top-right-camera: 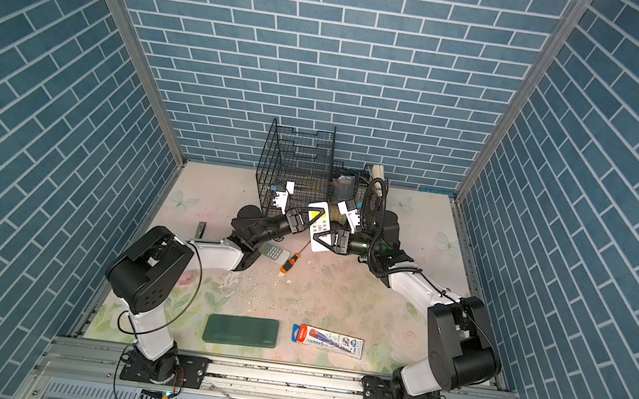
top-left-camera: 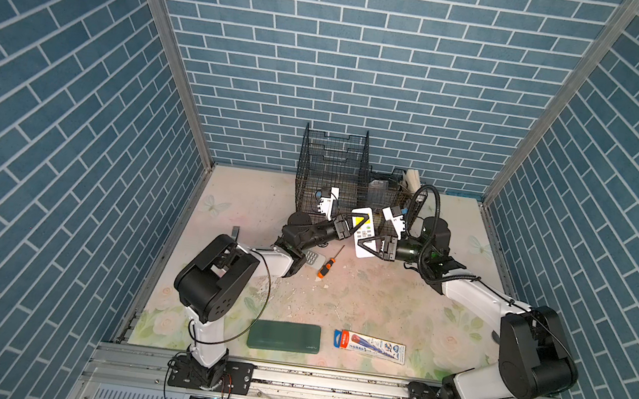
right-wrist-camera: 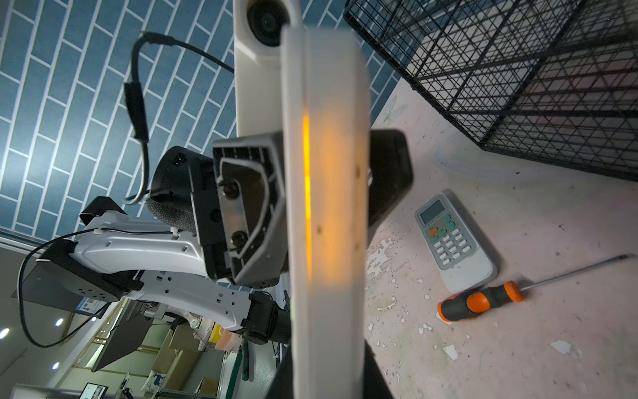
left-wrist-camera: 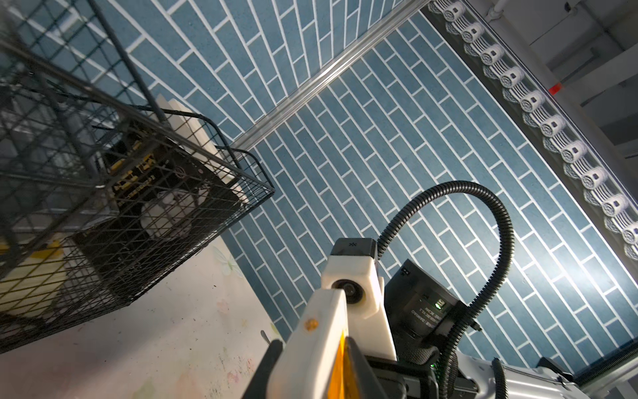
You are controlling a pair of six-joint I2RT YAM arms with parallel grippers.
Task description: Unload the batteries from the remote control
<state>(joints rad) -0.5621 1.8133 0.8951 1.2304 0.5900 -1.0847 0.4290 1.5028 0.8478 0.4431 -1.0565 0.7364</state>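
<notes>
The white remote control [top-left-camera: 365, 234] is held clear of the table [top-left-camera: 359, 298], just in front of the wire basket [top-left-camera: 331, 173], with its button face turned up in both top views. The right gripper [top-left-camera: 360, 248] is closed on the lower end of the unit, with one finger against each face. The left gripper [top-left-camera: 363, 220] straddles the upper end. In the right wrist view, one of its fingers [right-wrist-camera: 241, 207] is seen against one face of the remote, but whether a clamping hold is applied cannot be told. The batteries cannot be made out in any view.

A second, grey-white remote [top-left-camera: 312, 259] lies flat on the table, partly under the left arm, and an orange-and-black screwdriver [top-left-camera: 326, 267] lies just beside it. A dark green case [top-left-camera: 284, 335] and a printed pen pack [top-left-camera: 370, 345] are located near the front edge, well apart from both grippers.
</notes>
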